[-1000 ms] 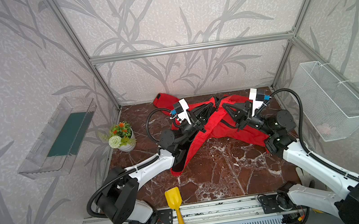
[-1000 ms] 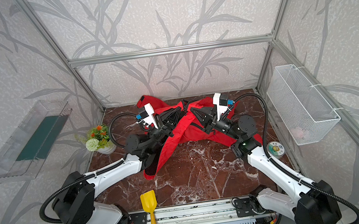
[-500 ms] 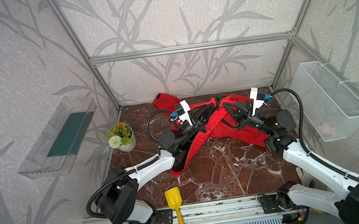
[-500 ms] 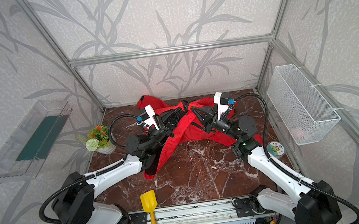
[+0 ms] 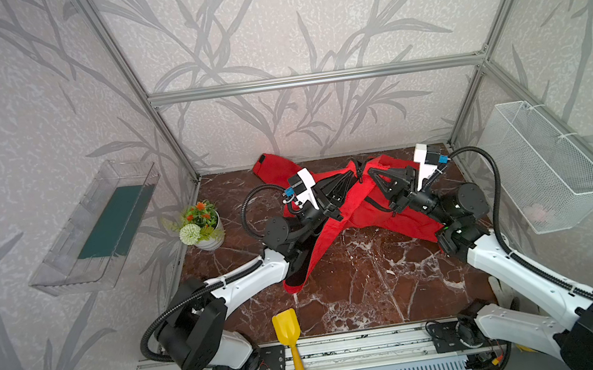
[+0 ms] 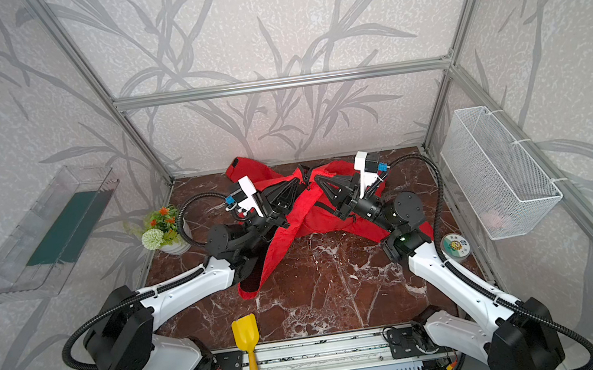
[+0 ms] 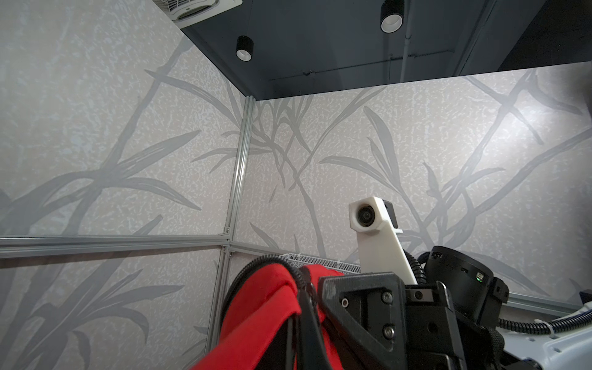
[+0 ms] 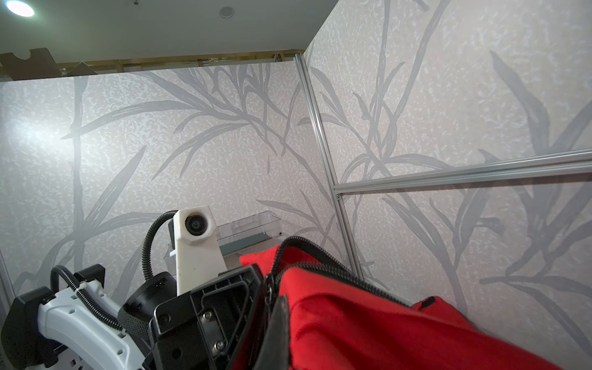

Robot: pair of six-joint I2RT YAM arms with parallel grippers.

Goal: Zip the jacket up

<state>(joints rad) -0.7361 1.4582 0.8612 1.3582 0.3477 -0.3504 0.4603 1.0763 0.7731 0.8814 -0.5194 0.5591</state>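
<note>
The jacket (image 5: 353, 211) lies crumpled on the marble tabletop (image 5: 360, 294). One red sleeve reaches toward the back wall. A long flap trails toward the front, with black lining showing at its tip. The middle of the jacket is drawn up off the tabletop into a peak, and both arms meet there.

The left fingers (image 5: 339, 183) come in from the jacket's left side, pressed together and pinching the raised red cloth at the peak. The right fingers (image 5: 389, 173) come in from the jacket's right side and are likewise closed on the cloth. In both top views the tips of the two pairs sit just beside each other.

In the right wrist view the black zipper (image 8: 320, 250) runs along the top fold of the bulging red cloth, next to the left arm's black finger mount. How far the zipper is closed cannot be told.

A flower pot (image 5: 203, 229) stands well apart from the jacket on its left. A yellow scoop (image 5: 287, 331) lies in front of the jacket, its handle crossing the front rail. A roll of tape (image 6: 455, 246) sits to the jacket's front right, close to the right arm. A wire basket (image 5: 549, 164) hangs on the wall to the jacket's right, and a clear tray (image 5: 98, 227) on the wall to its left.
</note>
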